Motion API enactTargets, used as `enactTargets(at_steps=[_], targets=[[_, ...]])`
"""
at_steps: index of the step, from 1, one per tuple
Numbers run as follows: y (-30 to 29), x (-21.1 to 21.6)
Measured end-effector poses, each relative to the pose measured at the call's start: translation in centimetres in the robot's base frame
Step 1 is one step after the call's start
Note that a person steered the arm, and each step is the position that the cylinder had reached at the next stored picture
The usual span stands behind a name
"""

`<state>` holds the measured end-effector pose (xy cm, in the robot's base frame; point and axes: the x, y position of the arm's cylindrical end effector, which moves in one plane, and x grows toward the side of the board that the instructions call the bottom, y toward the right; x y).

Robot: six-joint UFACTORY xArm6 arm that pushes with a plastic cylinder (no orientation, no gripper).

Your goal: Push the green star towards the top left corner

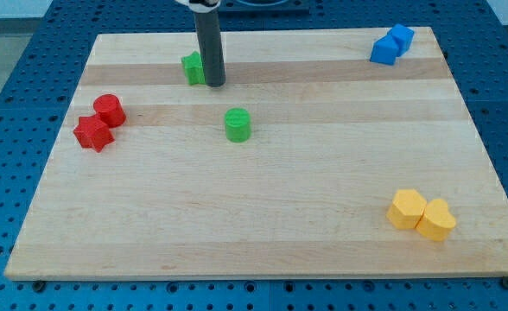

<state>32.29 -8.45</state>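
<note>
The rod's tip (216,84) is down on the wooden board (263,216), pressed against the right side of the green star (193,68), which sits near the view's top, left of centre and partly hidden by the rod. It holds nothing, only touches. A green cylinder (237,124) stands just below, apart. Red blocks (99,123) huddle left, blue blocks (391,44) top right, yellow blocks (421,213) bottom right.

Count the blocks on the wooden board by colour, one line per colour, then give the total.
Green: 2, the green star beside my tip and the green cylinder
Red: 2, the red cylinder and the red star
Blue: 2, and
Yellow: 2, and
Total: 8
</note>
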Motion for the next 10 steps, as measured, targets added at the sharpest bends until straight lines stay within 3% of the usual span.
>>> enactTargets(at_steps=[3, 7, 10], targets=[[-2.3, -6.1], [-11.6, -6.7], [-4.0, -6.7]])
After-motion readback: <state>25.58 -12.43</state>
